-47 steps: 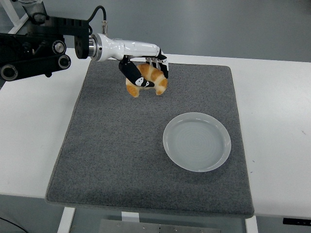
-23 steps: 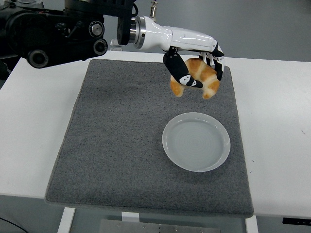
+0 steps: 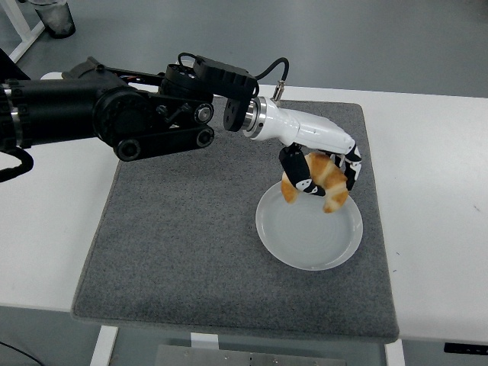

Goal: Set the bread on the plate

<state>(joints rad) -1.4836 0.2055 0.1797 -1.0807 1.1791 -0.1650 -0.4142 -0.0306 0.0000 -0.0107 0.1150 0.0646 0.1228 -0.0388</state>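
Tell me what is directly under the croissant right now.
Under the croissant, gripped in the left hand, lies the far part of the white plate, bare where visible, resting on the grey mat. Croissant and fingers cover part of the plate's far rim.

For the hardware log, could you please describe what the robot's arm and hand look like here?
The left arm is bulky and black with round joint housings and a black cable looping to a silver wrist collar. The left hand has a glossy white back and black fingers with small white markings. The right arm is out of view.
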